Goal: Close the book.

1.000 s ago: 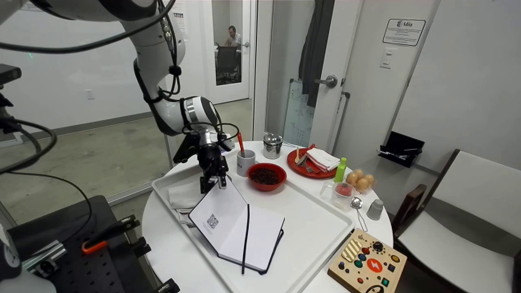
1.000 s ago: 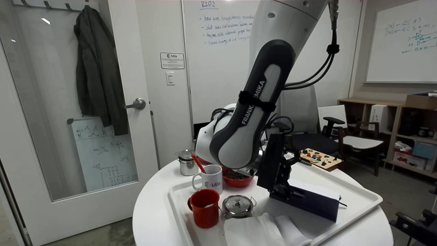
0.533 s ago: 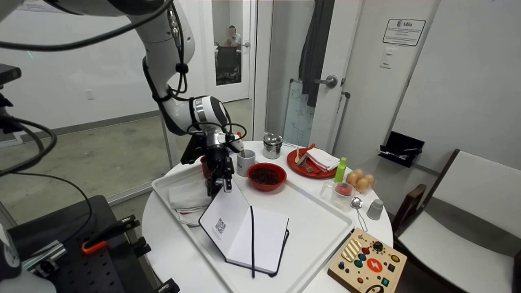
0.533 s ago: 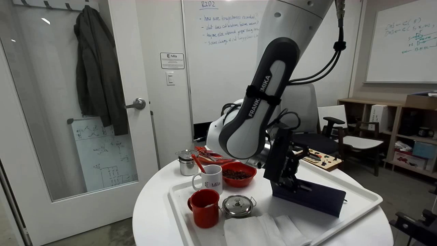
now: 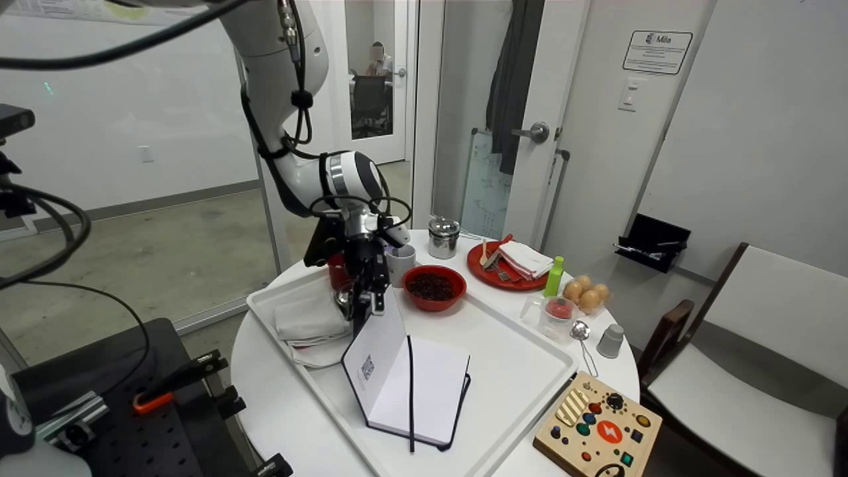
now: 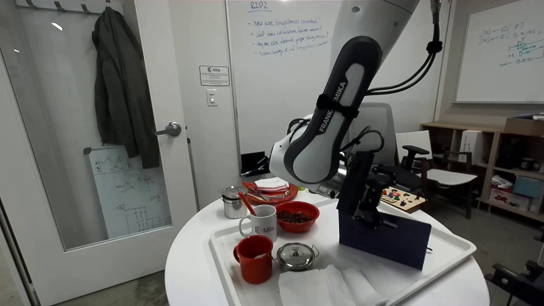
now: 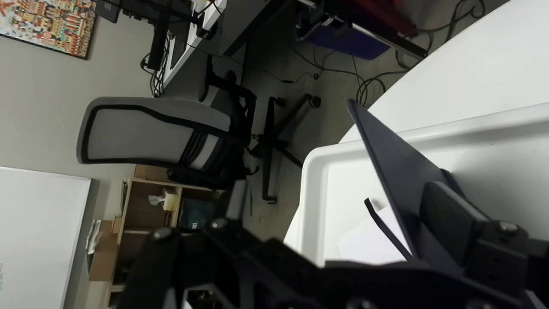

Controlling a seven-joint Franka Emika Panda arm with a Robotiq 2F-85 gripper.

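In an exterior view, a book (image 5: 430, 391) lies open on a white tray (image 5: 513, 361), its cover (image 5: 381, 354) tilted up at 10 o'clock from the pages. At 11 o'clock from the book, the robot's gripper (image 5: 368, 311) has its fingers (image 7: 448, 219) spread wide, 1 against the cover's dark outside; beyond, at 1 o'clock, sits a red bowl (image 5: 432, 305).

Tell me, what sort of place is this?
Probably an office or research lab: a whiteboard carries handwritten notes, a wheeled chair stands nearby, and a robot arm hangs over the table.
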